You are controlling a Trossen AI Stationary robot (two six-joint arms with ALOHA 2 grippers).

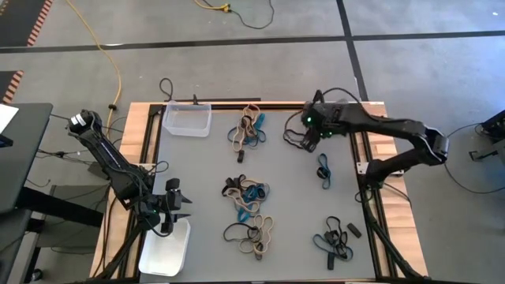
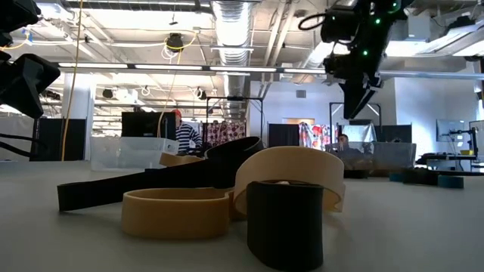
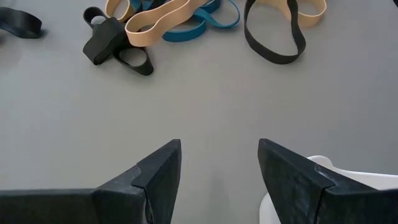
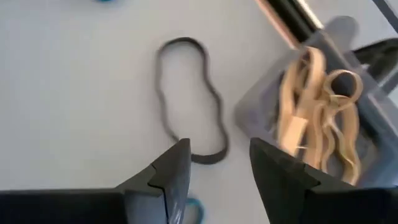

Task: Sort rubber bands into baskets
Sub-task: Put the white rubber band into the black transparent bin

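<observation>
A: What is being seen nearest the right claw (image 4: 214, 171)?
B: It is being held apart and empty; just beyond, a black rubber band (image 4: 189, 99) is lying lengthwise, then the dark grey basket (image 4: 261, 106) with tan bands (image 4: 317, 106).
A: And the left claw (image 3: 217, 177)?
B: Open, empty, waiting by the white basket (image 1: 167, 252).

A robotics lab or industrial workshop hall: the low view shows exposed silver ductwork (image 2: 236, 17) and strip lights on an open ceiling, workstations with monitors (image 2: 141, 123) and seated people (image 2: 184, 134) behind, while the high view shows a bare concrete floor (image 1: 410, 71) crossed by a yellow cable (image 1: 110, 63)
</observation>
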